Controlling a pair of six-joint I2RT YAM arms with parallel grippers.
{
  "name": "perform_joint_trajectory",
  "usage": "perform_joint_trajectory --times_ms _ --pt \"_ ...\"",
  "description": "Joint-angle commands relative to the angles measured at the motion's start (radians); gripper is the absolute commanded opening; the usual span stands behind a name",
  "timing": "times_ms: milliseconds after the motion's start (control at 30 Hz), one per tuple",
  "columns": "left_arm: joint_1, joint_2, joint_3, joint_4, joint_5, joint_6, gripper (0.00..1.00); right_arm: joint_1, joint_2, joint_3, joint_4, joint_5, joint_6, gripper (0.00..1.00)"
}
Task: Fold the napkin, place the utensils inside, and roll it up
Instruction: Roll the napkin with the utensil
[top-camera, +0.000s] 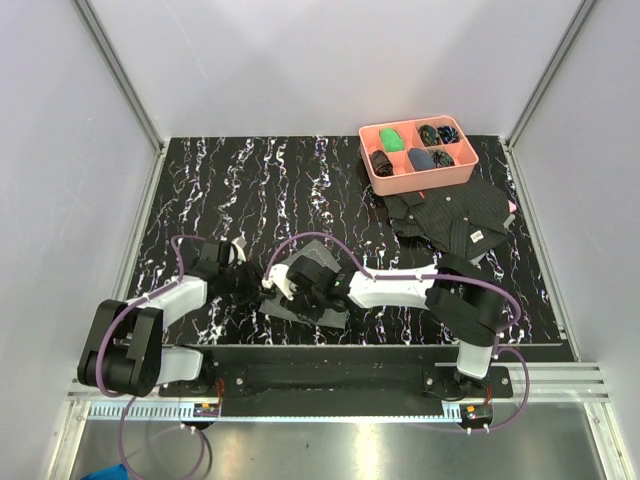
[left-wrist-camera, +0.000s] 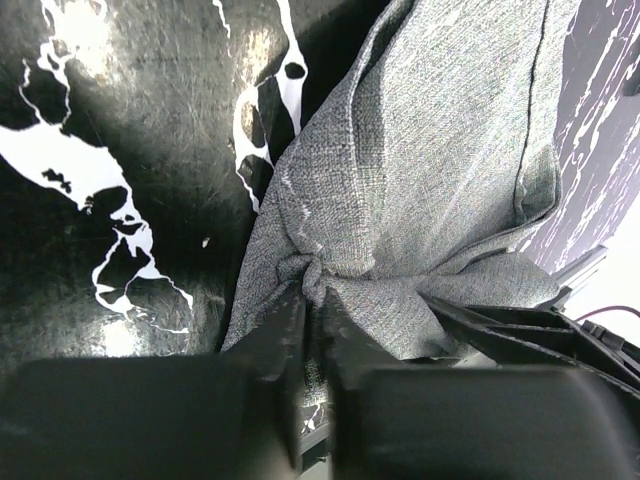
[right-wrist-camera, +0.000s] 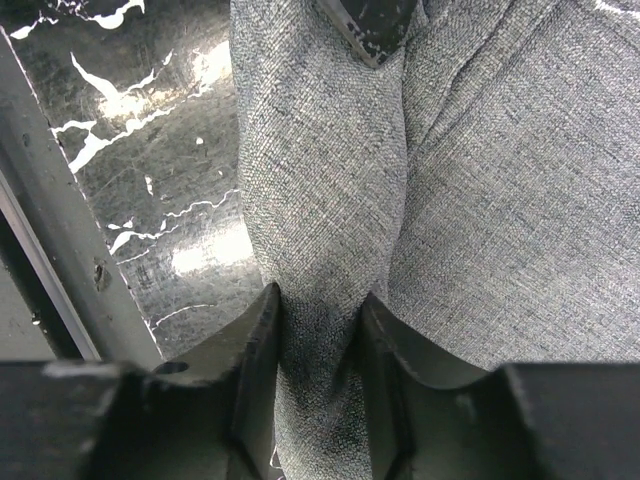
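Left hand (left-wrist-camera: 312, 300): together, pinched on a gathered bunch of the napkin (left-wrist-camera: 430, 170) at the cloth's left end.
Napkin: lay bunched and creased on the black marbled table (top-camera: 230, 180), near its front edge, between the two hands.
Right hand (right-wrist-camera: 320, 325): closing on a raised ridge of the napkin, with cloth filling the gap between its fingers.
In the way: from above, both arms covered most of the napkin, so only grey patches showed.
Far right: a pink tray (top-camera: 420, 183) sat at the back corner with a black patterned cloth (top-camera: 450, 215) against its front — both well apart from the napkin.
Wrist views only: the two hands' fingers themselves — the top view hid them.
Top view only: the tray and the black cloth.
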Motion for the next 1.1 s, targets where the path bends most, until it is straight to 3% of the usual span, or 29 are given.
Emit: perform_joint_trajectory --times_ms 0,67,200,333,500,767,933,1067 --pt "0.009 -0.008 0.031 -0.003 -0.051 0.032 0.26 0.000 0.075 0.009 -0.064 -0.073 0.032 0.34" --pt "0.026 -0.045 0.043 -0.023 -0.068 0.033 0.45 -0.019 0.090 0.011 -0.073 -0.135 0.062 0.33" --pt "0.055 -0.132 0.056 -0.064 -0.134 0.035 0.59 -0.074 0.109 0.015 -0.078 -0.297 0.096 0.30" --pt "0.069 -0.229 0.034 -0.101 -0.174 0.045 0.62 -0.137 0.142 0.032 -0.081 -0.463 0.111 0.28" --pt "0.067 -0.310 -0.035 -0.072 -0.127 0.046 0.66 -0.215 0.195 0.067 -0.088 -0.682 0.136 0.26" --pt "0.067 -0.286 -0.114 0.028 -0.088 0.004 0.78 -0.293 0.296 0.141 -0.153 -0.904 0.134 0.24" --pt "0.066 -0.232 -0.131 0.107 -0.055 -0.022 0.78 -0.309 0.362 0.192 -0.194 -0.988 0.122 0.23" --pt "0.066 -0.214 -0.160 0.135 -0.016 -0.031 0.70 -0.322 0.400 0.213 -0.197 -1.017 0.131 0.23"
